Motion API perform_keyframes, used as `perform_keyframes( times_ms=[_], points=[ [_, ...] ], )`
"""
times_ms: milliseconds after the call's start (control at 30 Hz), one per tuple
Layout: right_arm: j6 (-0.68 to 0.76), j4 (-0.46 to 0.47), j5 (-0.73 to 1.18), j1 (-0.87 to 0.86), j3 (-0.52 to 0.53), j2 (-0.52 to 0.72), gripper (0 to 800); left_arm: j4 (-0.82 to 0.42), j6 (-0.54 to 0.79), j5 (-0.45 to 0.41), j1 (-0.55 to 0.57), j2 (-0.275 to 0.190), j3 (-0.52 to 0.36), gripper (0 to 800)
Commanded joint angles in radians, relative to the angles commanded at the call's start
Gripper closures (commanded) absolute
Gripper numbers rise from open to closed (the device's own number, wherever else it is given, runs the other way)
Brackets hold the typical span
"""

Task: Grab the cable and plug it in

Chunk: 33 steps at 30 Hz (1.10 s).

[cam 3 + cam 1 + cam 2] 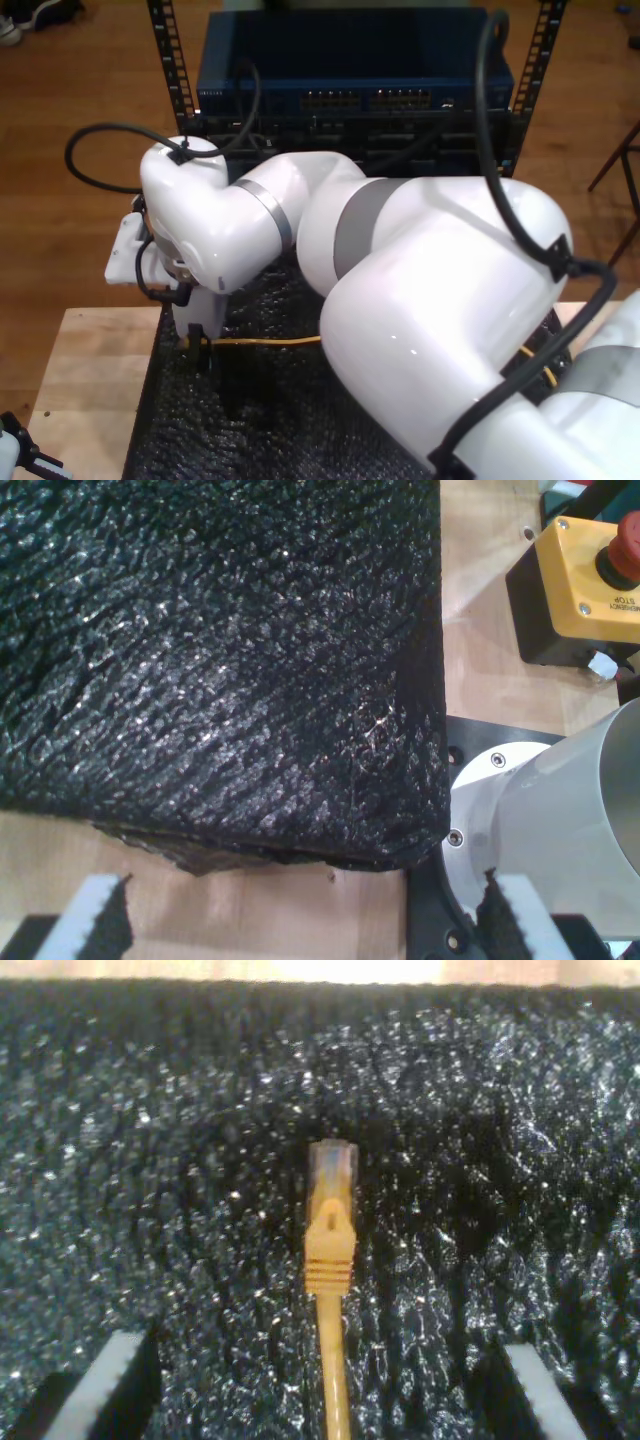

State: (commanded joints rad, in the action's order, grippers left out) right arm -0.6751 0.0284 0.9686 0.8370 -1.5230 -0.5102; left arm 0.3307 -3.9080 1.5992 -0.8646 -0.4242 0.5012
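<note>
The black foam mat [250,420] covered most of the wooden table [85,365], its surface bumpy and glinting. Behind it in the exterior view stood a rack [355,85] holding a blue network switch with rows of ports.

A large white arm [400,290] swept across the exterior view from its right, bending down to the mat near the exterior view's left. That was my second arm: the same yellow-orange cable sat at its hand in the second wrist view and in the exterior view. My second hand [200,345] hung low over the mat, and its two ribbed fingertips [105,1385] stood wide apart, released, gripping nothing.

The cable [330,1290] lay flat on the mat between those spread fingertips, touching neither. Its clear plastic plug pointed away from the hand, with the ribbed yellow boot just behind it. In the exterior view the cable ran from the hand toward the exterior view's right and passed under the arm.

My first hand [300,920] hovered over the edge of the mat, where foam met bare wood. Its fingertips [85,915] were also spread and empty. Near it stood a white arm base [560,820] on a black plate, and a yellow emergency-stop box [585,575] with a red button.
</note>
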Motion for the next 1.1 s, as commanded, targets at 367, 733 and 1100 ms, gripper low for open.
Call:
perform_keyframes(
  times_ms=[367, 733, 1100],
  points=[
    [0.025, 0.008, 0.000, 0.002, -0.031, -0.038, 158, 0.000, 0.000, 0.000, 0.000, 0.000, 0.000, 0],
    [0.028, 0.008, 0.000, 0.009, -0.031, -0.038, 283, 0.000, 0.000, 0.000, 0.000, 0.000, 0.000, 0],
    [0.029, 0.008, 0.000, 0.011, -0.031, -0.037, 378, 0.000, 0.000, 0.000, 0.000, 0.000, 0.000, 0]
  ],
)
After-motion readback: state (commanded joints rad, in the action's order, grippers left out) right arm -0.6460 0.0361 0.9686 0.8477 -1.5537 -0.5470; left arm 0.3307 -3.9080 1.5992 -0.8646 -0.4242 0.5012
